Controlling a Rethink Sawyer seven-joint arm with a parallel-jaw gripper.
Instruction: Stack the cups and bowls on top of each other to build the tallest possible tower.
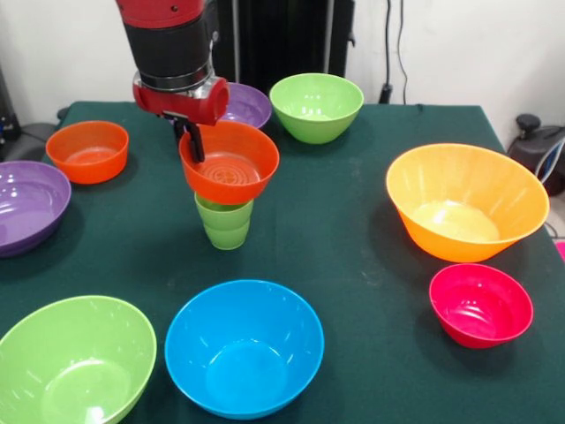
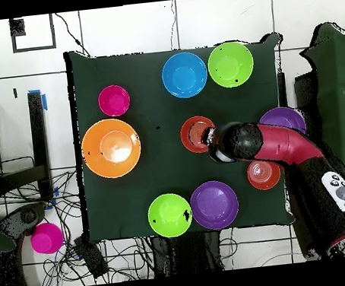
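Note:
A light-green cup (image 1: 225,223) stands upright mid-table. I hold a small orange-red bowl (image 1: 231,166) just over it, mouth up and tilted a little. These two are to make up the tower. My gripper (image 1: 191,141) comes down at the bowl's left rim, with one black finger inside the bowl, shut on the rim. In the overhead view the same bowl (image 2: 196,133) hides the cup and shows beside the arm's head, which hides the fingers.
Loose bowls ring the tower: blue (image 1: 244,346) and lime-green (image 1: 75,362) at the front, pink-red (image 1: 480,304) and large orange (image 1: 465,201) on the right, purple (image 1: 26,203) and orange-red (image 1: 87,151) on the left, purple (image 1: 249,104) and green (image 1: 316,106) behind.

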